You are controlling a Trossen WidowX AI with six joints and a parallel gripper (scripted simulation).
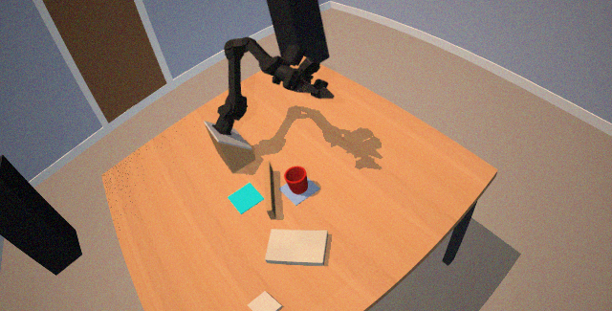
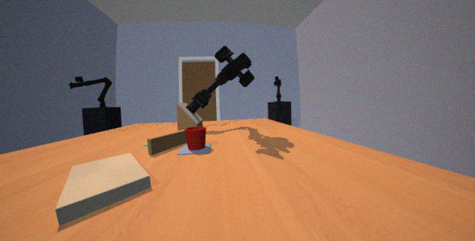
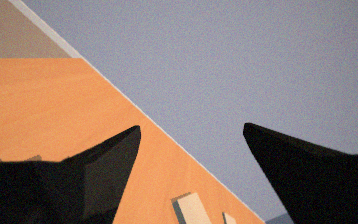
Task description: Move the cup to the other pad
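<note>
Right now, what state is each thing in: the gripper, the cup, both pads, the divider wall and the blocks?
gripper: open, empty, raised well above the table.
red cup: upright on the grey-blue pad, untouched; its contents cannot be made out.
grey-blue pad: flat, under the cup.
cyan pad: flat, bare.
divider wall: standing upright between the pads.
large beige block: lying flat.
small beige block: lying flat at the table edge.

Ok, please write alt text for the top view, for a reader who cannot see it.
A red cup stands on a grey-blue pad; a low upright board separates it from a turquoise pad. The black arm's open pincer is raised far from the cup.
</note>
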